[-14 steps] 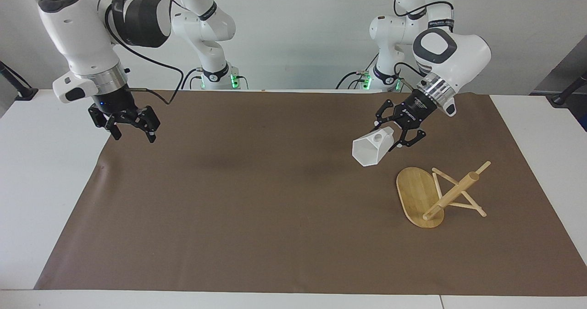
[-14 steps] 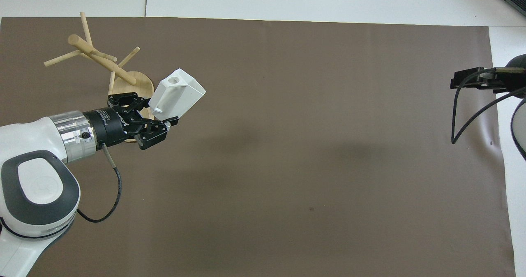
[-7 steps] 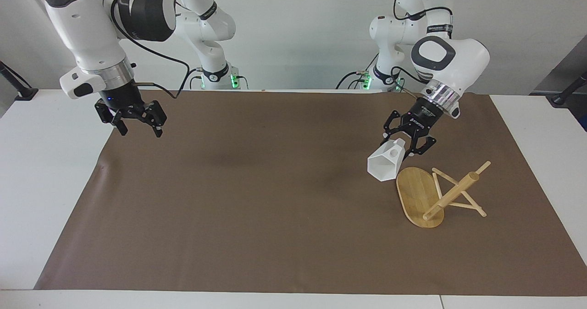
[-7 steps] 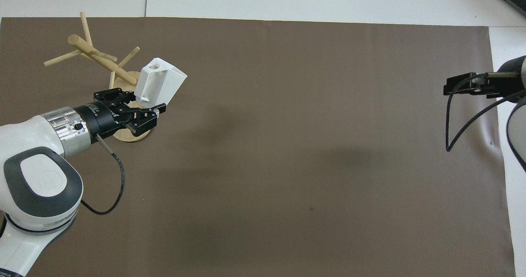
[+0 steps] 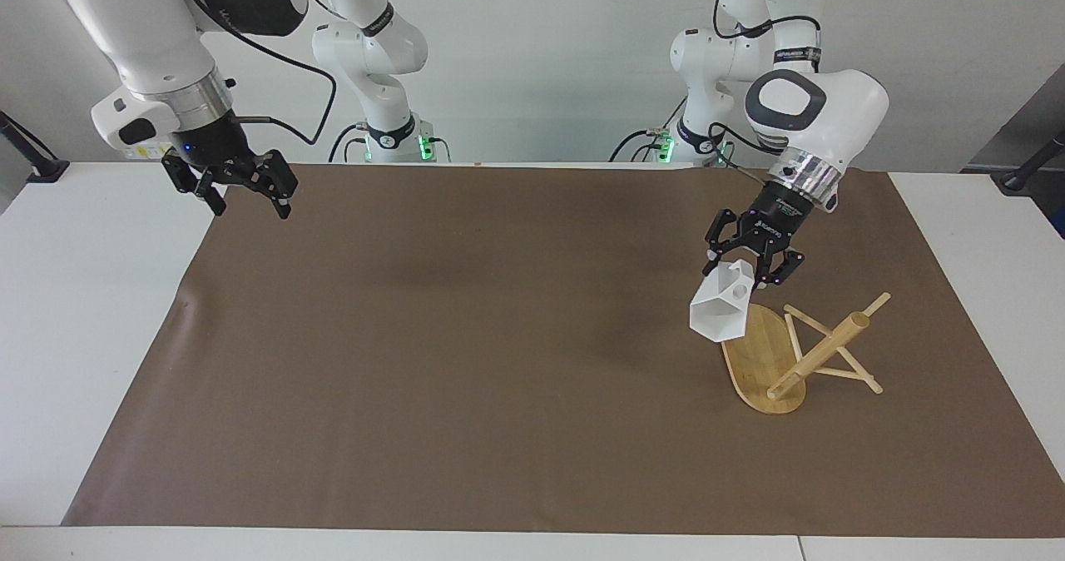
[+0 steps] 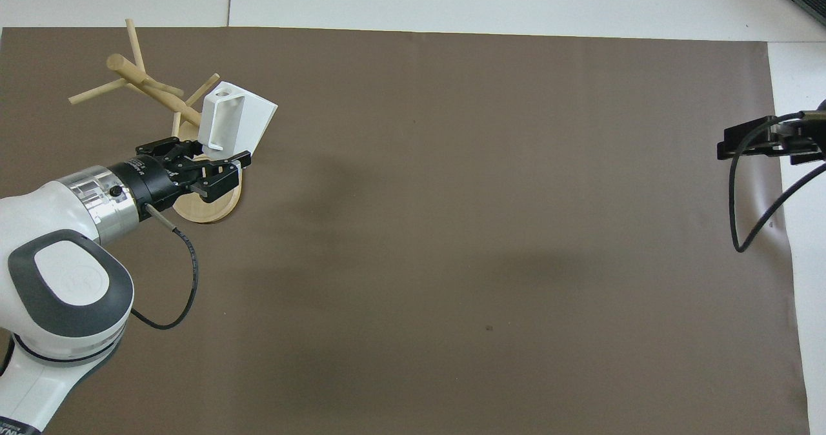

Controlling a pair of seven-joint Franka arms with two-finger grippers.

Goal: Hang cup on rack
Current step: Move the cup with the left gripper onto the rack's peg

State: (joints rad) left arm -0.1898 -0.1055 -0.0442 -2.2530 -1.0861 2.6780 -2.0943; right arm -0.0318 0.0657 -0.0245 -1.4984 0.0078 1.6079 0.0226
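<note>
The white faceted cup [image 5: 720,312] hangs tilted in my left gripper [image 5: 746,273], which is shut on its handle end. The cup's open rim points down and away from the robots. It is in the air over the edge of the rack's oval base [image 5: 753,359], apart from the post and pegs. The bamboo rack [image 5: 819,353] stands on the brown mat toward the left arm's end. From overhead, the cup [image 6: 237,117] overlaps one end of the rack's post, with the left gripper [image 6: 217,159] over the base [image 6: 208,208]. My right gripper [image 5: 243,191] is open, empty and raised over the mat's corner.
A brown mat [image 5: 466,378] covers most of the white table [image 5: 75,336]. The right gripper [image 6: 768,142] shows at the mat's edge in the overhead view, with its black cable [image 6: 742,228] looping below it.
The left gripper has carried the cup toward the rack and lower, from beside the base to over its edge. The right gripper has risen and drawn back toward the robots' end.
</note>
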